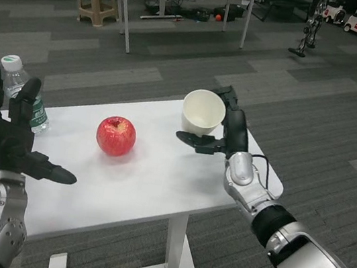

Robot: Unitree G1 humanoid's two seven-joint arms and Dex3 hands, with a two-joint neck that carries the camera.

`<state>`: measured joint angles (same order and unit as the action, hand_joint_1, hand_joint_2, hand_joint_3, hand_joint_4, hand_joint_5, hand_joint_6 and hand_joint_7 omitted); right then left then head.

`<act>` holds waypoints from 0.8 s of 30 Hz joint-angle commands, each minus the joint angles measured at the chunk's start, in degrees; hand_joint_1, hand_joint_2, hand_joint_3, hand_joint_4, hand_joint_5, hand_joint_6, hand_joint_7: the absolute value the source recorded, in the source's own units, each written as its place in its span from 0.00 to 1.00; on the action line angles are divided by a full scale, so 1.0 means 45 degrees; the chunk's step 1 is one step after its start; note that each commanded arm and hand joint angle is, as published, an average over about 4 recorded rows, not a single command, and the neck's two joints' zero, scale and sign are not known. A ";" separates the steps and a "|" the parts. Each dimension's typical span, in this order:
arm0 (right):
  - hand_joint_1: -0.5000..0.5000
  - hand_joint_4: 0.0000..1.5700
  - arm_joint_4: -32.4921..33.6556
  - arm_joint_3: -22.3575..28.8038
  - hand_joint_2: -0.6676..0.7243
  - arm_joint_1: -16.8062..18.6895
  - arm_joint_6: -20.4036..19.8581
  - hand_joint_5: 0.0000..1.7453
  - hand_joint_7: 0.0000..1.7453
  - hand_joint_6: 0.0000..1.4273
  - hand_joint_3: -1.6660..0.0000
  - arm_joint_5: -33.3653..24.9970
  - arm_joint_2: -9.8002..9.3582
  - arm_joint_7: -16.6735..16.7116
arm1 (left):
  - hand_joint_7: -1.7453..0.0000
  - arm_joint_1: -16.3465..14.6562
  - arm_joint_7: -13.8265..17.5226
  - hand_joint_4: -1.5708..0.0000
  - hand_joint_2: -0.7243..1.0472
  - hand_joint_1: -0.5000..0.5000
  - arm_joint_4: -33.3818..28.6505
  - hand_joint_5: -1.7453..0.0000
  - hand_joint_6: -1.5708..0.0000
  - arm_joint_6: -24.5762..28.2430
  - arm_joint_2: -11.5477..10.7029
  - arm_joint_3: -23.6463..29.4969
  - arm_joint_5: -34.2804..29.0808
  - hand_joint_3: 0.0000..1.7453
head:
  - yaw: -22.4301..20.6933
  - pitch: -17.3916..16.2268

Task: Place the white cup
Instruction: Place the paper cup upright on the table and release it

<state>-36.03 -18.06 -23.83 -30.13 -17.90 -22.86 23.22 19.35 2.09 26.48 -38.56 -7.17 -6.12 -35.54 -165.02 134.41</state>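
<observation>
The right hand [223, 131] has its fingers curled round the back of the white cup [203, 112], thumb reaching under it, holding it tilted with the mouth facing the camera, above the far right part of the white table [157, 185]. The left hand [2, 133] is spread wide, holding nothing, over the table's left end. A red apple [116, 135] sits mid-table; a water bottle [22, 92] stands behind the left hand.
</observation>
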 commanded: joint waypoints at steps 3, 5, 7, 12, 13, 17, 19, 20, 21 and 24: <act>0.67 0.13 0.0498 0.0562 0.14 0.1004 -0.0101 0.94 0.87 0.02 0.67 -0.0050 -0.0135 0.0075 | 1.00 0.0030 0.0024 1.00 0.10 0.00 0.0034 0.59 1.00 -0.0025 -0.0068 -0.0002 -0.0116 0.05 | 0.0117 -0.0049; 0.66 0.13 0.0464 0.0747 0.14 0.1199 -0.0101 0.94 0.85 0.02 0.67 -0.0059 -0.0101 0.0075 | 1.00 0.0035 0.0024 1.00 0.10 0.00 0.0034 0.59 1.00 -0.0025 -0.0068 0.0018 -0.0125 0.05 | 0.0166 -0.0071; 0.66 0.13 0.0337 0.0884 0.14 0.1336 -0.0106 0.94 0.84 0.02 0.67 -0.0059 -0.0018 0.0075 | 1.00 0.0035 0.0024 1.00 0.10 0.00 0.0034 0.59 1.00 -0.0025 -0.0068 0.0047 -0.0130 0.05 | 0.0166 -0.0071; 0.67 0.13 -0.0152 0.0713 0.14 0.1487 -0.0121 0.94 0.84 0.02 0.67 -0.0035 0.0060 0.0084 | 1.00 0.0035 0.0024 1.00 0.10 0.00 0.0044 0.59 1.00 -0.0025 -0.0068 0.0086 -0.0130 0.05 | 0.0329 -0.0054; 0.67 0.13 -0.0244 0.0630 0.14 0.1487 -0.0121 0.94 0.84 0.02 0.67 -0.0030 0.0060 0.0089 | 1.00 0.0035 0.0024 1.00 0.10 0.00 0.0049 0.59 1.00 -0.0025 -0.0068 0.0081 -0.0130 0.05 | 0.0322 -0.0072; 0.65 0.13 -0.0733 0.0205 0.14 0.1482 -0.0121 0.94 0.84 0.02 0.67 -0.0006 0.0060 0.0079 | 1.00 0.0030 0.0024 1.00 0.10 0.00 0.0054 0.59 1.00 -0.0025 -0.0068 0.0077 -0.0130 0.05 | 0.0348 -0.0086; 0.62 0.13 -0.0923 0.0010 0.14 0.1448 -0.0121 0.94 0.84 0.02 0.67 -0.0001 0.0060 0.0089 | 1.00 0.0020 0.0024 1.00 0.10 0.00 0.0054 0.59 1.00 -0.0025 -0.0068 0.0086 -0.0130 0.05 | 0.0348 -0.0086; 0.62 0.13 -0.1045 -0.0127 0.14 0.1419 -0.0121 0.94 0.84 0.02 0.67 0.0004 0.0060 0.0094 | 1.00 0.0015 0.0024 1.00 0.10 0.00 0.0054 0.59 1.00 -0.0025 -0.0068 0.0091 -0.0130 0.05 | 0.0348 -0.0086; 0.62 0.13 -0.1143 -0.0273 0.14 0.1370 -0.0121 0.94 0.84 0.02 0.67 0.0004 0.0060 0.0094 | 1.00 0.0015 0.0024 1.00 0.10 0.00 0.0054 0.59 1.00 -0.0025 -0.0068 0.0081 -0.0130 0.05 | 0.0348 -0.0086; 0.66 0.13 -0.1431 -0.0713 0.14 0.1199 -0.0121 0.94 0.84 0.02 0.67 0.0004 0.0060 0.0094 | 1.00 0.0015 0.0024 1.00 0.10 0.00 0.0054 0.59 1.00 -0.0025 -0.0068 0.0037 -0.0130 0.05 | 0.0497 -0.0199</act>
<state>-41.64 -20.30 -17.18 -30.44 -17.84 -22.73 23.34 19.38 2.09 26.54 -38.56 -7.16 -6.08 -35.72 -162.96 133.65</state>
